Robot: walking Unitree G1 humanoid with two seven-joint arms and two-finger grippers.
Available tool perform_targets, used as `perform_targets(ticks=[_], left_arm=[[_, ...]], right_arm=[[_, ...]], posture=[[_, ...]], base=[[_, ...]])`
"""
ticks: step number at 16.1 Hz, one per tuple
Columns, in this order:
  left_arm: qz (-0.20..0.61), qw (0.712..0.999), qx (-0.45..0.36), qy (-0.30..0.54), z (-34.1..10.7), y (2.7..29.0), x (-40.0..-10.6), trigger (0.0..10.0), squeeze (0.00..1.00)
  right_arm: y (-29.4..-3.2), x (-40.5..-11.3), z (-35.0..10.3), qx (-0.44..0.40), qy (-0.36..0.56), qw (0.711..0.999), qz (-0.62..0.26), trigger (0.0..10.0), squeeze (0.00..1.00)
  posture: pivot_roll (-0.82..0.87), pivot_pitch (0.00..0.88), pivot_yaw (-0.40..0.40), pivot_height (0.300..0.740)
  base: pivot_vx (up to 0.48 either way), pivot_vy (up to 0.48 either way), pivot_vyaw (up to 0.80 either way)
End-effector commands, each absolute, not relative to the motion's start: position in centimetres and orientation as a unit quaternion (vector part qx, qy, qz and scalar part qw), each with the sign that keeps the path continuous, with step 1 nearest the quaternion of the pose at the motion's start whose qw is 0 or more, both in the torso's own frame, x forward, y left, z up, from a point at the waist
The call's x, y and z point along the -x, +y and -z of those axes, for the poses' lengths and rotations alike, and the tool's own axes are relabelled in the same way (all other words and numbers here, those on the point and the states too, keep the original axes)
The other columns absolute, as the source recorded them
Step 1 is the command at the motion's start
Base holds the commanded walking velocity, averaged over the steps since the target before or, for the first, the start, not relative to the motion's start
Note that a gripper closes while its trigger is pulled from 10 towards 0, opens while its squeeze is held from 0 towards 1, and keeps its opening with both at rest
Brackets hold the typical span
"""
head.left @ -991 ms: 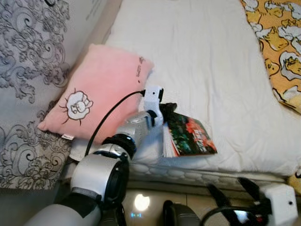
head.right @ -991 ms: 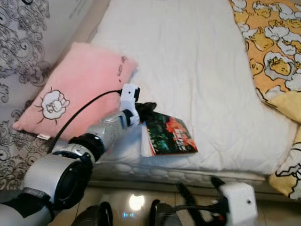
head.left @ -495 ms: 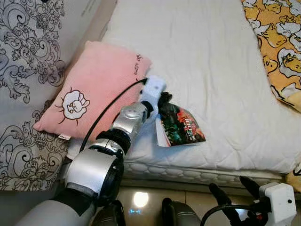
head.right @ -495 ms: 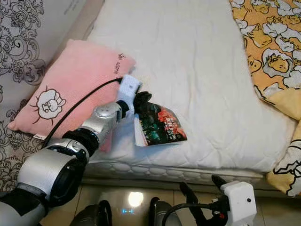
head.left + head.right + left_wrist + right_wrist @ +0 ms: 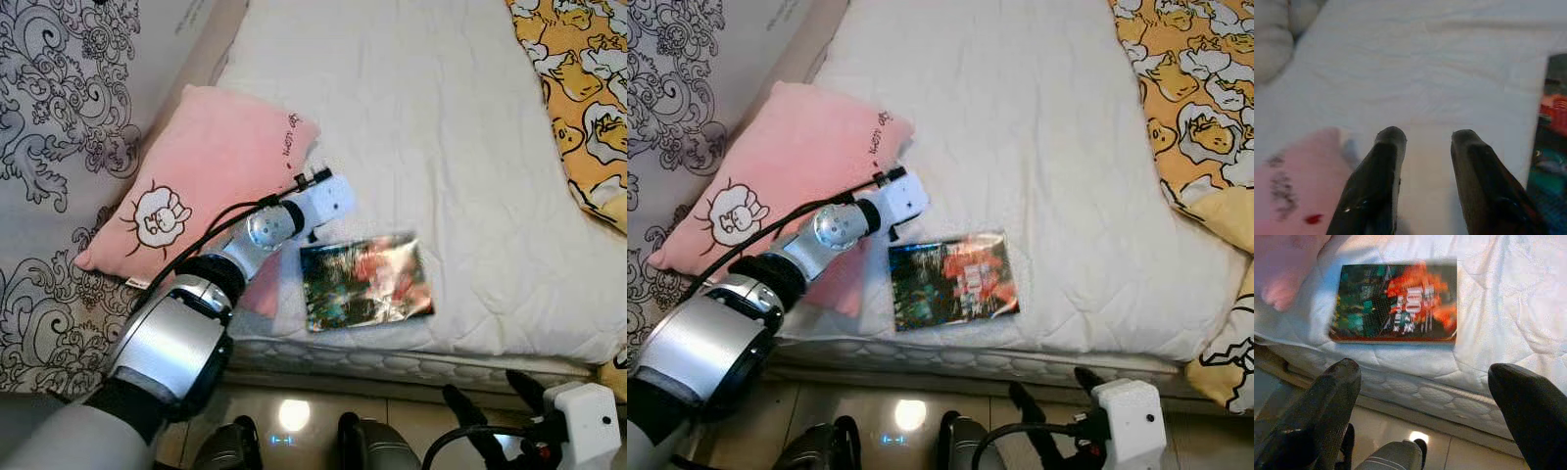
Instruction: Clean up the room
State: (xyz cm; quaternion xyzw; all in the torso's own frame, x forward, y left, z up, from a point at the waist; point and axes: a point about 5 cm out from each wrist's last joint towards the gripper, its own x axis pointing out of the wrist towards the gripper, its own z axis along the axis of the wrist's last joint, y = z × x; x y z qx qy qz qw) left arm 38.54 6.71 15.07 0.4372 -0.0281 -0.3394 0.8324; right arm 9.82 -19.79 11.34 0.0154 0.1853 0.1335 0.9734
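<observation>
From the left eye view, the glossy dark-covered paperback book with red lettering (image 5: 366,282) lies flat near the foot edge of the white quilted mattress (image 5: 441,147), at four o'clock from the fluffy pink cushion with a cartoon sheep (image 5: 201,181). The left gripper (image 5: 333,196) hovers just beside the book's ten o'clock corner, apart from it. The orange duck-print blanket (image 5: 578,88) lies at two o'clock.

The right eye view tells the same scene; the right gripper (image 5: 1048,406) hangs low at five o'clock, over the tiled floor (image 5: 911,416).

In the left wrist view the two black fingers (image 5: 1376,191) stand parted with nothing between them (released, then), above white sheet, the book at the edge.

The right wrist view has its fingers (image 5: 1322,416) spread wide, empty, with the book beyond them on the mattress.

My judgement: the book is the item in hand for tidying and currently ungrasped; the next move is to withdraw the left arm and leave it where it lies.
</observation>
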Motion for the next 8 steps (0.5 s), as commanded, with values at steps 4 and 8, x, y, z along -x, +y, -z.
perform_targets(ticks=[4, 8], left_arm=[[0.323, 0.878, -0.350, -0.036, -17.6, 7.2, -39.5, 10.0, 1.00], [0.265, 0.963, -0.037, -0.026, -16.4, 11.6, -39.1, 10.0, 0.00]], right_arm=[[-20.0, -10.9, -10.7, -0.014, 0.170, 0.978, -0.117, 10.0, 0.00], [-19.8, -14.8, -10.4, -0.037, 0.109, 0.991, -0.062, 10.0, 0.00]], posture=[[-0.28, 0.160, -0.038, 0.740], [-0.18, 0.046, -0.009, 0.740]], base=[[0.000, 0.000, 0.00], [0.000, 0.000, 0.00]])
